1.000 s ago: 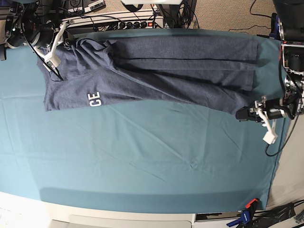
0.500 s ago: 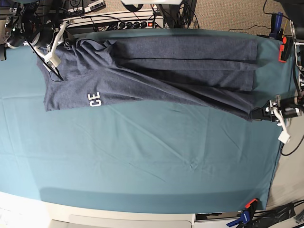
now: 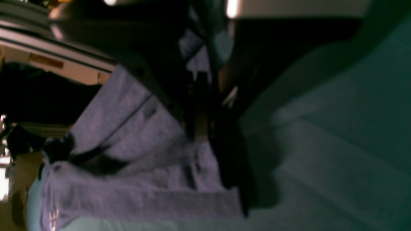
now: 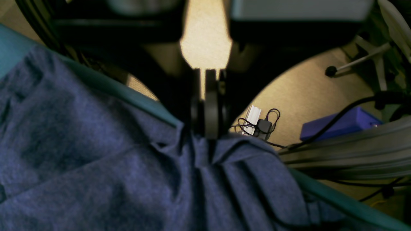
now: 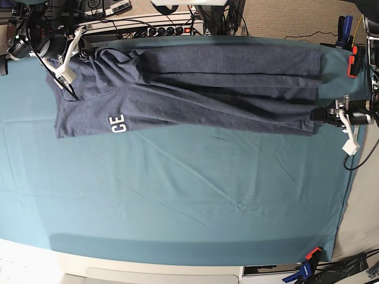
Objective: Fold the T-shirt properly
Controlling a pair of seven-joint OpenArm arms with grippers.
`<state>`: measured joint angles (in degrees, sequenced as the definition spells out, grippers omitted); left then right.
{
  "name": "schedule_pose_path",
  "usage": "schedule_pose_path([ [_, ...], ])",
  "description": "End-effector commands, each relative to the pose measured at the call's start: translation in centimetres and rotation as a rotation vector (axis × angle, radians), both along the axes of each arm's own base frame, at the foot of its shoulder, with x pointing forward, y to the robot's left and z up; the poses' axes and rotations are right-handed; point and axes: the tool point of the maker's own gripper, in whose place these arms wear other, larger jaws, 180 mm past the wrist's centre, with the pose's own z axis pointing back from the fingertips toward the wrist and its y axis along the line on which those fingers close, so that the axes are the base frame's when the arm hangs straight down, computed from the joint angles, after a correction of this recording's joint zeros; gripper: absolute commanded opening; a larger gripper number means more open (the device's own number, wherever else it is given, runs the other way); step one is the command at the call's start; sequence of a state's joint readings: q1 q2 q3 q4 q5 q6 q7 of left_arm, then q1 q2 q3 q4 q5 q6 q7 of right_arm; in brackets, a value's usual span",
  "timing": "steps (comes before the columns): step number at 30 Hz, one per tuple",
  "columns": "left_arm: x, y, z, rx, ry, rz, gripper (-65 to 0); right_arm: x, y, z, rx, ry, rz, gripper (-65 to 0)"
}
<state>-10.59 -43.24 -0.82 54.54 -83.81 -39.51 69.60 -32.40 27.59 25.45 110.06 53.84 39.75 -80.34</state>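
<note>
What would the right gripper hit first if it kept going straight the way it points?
The T-shirt it already pinches: the right gripper is shut on a bunched fold at the tablecloth's edge. Beyond the cloth, probably the table under it, though depth is unclear.

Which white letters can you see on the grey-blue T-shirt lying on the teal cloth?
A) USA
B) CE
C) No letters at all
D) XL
B: in the base view, white block letters reading CE show near the lower edge of the T-shirt, toward its left end.
</note>
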Motion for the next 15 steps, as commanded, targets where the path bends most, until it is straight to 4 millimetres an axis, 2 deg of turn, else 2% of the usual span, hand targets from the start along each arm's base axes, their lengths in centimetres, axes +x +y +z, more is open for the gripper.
schedule_pose_path([
  [1, 0.9, 0.6, 1.6, 0.009, -0.053, -0.010, -65.0, 0.4, -0.3, 0.7, -0.014, -0.022, 0.017, -65.0],
  [9, -1.0, -2.1, 2.6, 0.026, -0.098, -0.137, -65.0, 0.4, -0.3, 0.7, -0.014, -0.022, 0.017, -65.0],
  [15, -1.9, -1.2, 2.7, 0.059, -0.087, -0.152, -65.0, 0.4, -0.3, 0.7, -0.014, -0.022, 0.017, -65.0],
])
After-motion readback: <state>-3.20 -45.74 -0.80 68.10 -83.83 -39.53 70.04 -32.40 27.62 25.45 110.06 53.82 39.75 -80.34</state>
